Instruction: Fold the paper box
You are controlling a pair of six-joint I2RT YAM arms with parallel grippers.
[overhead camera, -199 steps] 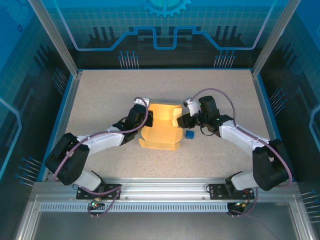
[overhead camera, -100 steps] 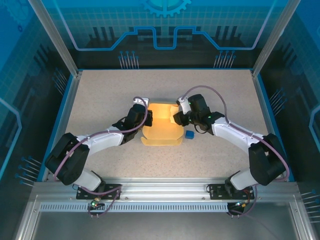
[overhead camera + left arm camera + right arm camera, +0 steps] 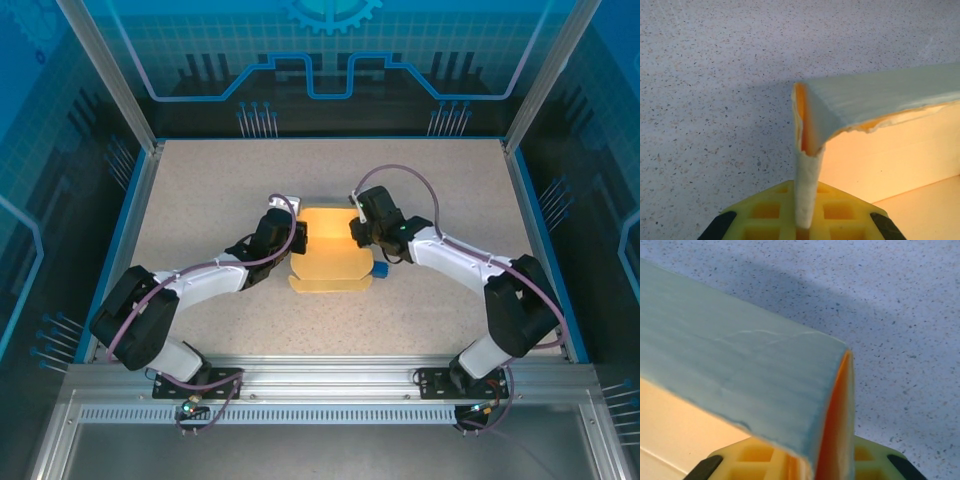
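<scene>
The paper box, pale yellow cardboard, lies open-topped in the middle of the table with its side walls raised. My left gripper is shut on the box's left wall. In the left wrist view that folded wall runs down between the yellow pads of the gripper. My right gripper is at the box's right wall. In the right wrist view the doubled wall sits pinched between the yellow pads of the gripper, and the wall's outer face looks bluish.
A tiny blue cube rests on the speckled tabletop just right of the box, partly hidden by the box's edge. Blue rails and metal posts border the table. Bare tabletop lies behind and in front of the box.
My right gripper has moved left onto the box's right wall and closed on it. The box's front has shifted to the right. The left arm has stayed put.
</scene>
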